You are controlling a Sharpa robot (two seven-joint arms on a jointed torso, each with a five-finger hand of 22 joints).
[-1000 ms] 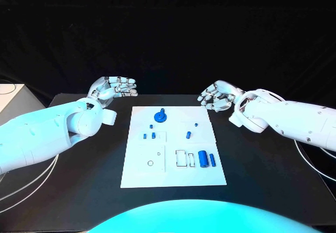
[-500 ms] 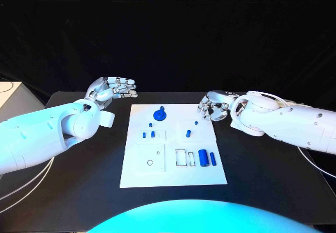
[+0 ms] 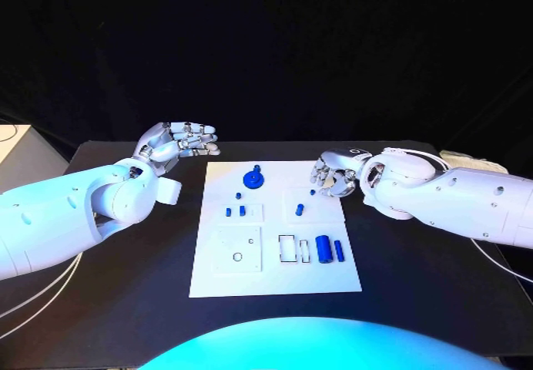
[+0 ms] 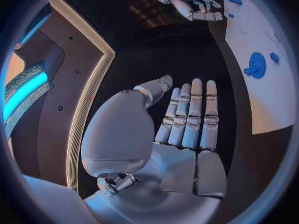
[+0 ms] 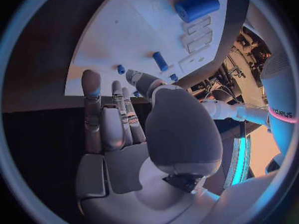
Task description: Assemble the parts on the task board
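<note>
From the head view, the task board [image 3: 274, 231] lies mid-table with small blue parts [image 3: 322, 250] on it; the right hand [image 3: 336, 174] hovers at its far right edge, empty, fingers loosely apart. In the left wrist view the left hand [image 4: 181, 122] is spread and empty beside the board. In the right wrist view a small blue peg [image 5: 160, 61] lies near the fingertips [image 5: 91, 80]; it looks light, stiff and slippery, best pinched across its sides.

Both robot hands [image 3: 178, 140] [image 3: 333, 174] empty, fingers apart.
</note>
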